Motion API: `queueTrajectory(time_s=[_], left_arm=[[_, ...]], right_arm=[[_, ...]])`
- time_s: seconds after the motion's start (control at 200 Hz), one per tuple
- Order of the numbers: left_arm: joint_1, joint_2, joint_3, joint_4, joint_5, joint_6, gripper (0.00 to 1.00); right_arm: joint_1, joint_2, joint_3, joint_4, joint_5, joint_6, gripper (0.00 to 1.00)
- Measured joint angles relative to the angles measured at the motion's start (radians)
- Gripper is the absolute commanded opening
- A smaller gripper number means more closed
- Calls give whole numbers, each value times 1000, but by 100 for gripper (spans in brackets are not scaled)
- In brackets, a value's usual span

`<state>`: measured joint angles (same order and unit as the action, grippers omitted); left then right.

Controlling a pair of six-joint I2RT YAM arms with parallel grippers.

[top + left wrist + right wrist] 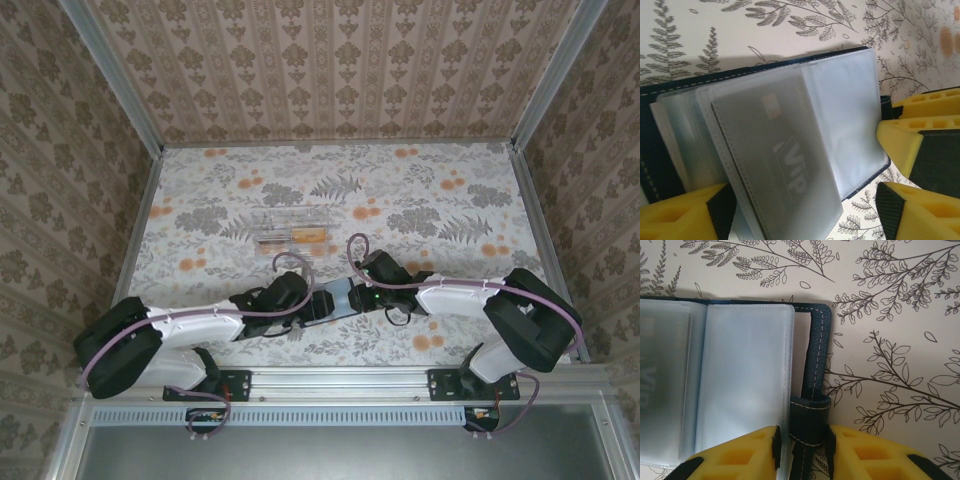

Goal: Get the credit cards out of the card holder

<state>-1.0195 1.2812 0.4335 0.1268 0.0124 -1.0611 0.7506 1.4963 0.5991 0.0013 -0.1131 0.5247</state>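
The card holder [335, 300] lies open on the flowered table [450, 190], near its front edge and midway between the two arms, whose wrists meet over it from either side. A clear plastic box [292, 228] sits apart from it, farther back on the table. In the right wrist view, the right gripper [802, 447] pinches the holder's dark stitched strap [810, 415] at the edge of the cover. Its yellow fingers [740, 457] are drawn in close on both sides of that strap, and the cover's seam runs upright just above them. The left wrist view shows the same yellow fingertips pressing at the holder's right edge. The left gripper [802, 220] is spread wide, one yellow finger [680, 220] low on the left and the other low on the right. The fan of clear sleeves [840, 115] lies between them, and the sleeves' edge stops short of the right-hand finger. One sleeve holds a grey card [785, 160] marked "VIP" — it is fully inside its pocket. The sleeve beside it looks empty, though its cloudy plastic makes that hard to tell.
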Motion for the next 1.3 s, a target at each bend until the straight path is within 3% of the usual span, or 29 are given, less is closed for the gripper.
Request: queueTrajectory(time_s=[0.32, 0.58, 0.885, 1.3], left_arm=[[0, 13, 15, 28, 26, 25, 98], [0, 3, 35, -18, 21, 32, 96], [0, -163, 78, -209, -58, 73, 93], [13, -75, 79, -184, -26, 86, 91]], right_arm=[[0, 3, 0, 3, 0, 3, 33], [0, 5, 1, 3, 0, 3, 33], [0, 8, 3, 3, 0, 3, 33], [0, 12, 9, 0, 0, 3, 33]])
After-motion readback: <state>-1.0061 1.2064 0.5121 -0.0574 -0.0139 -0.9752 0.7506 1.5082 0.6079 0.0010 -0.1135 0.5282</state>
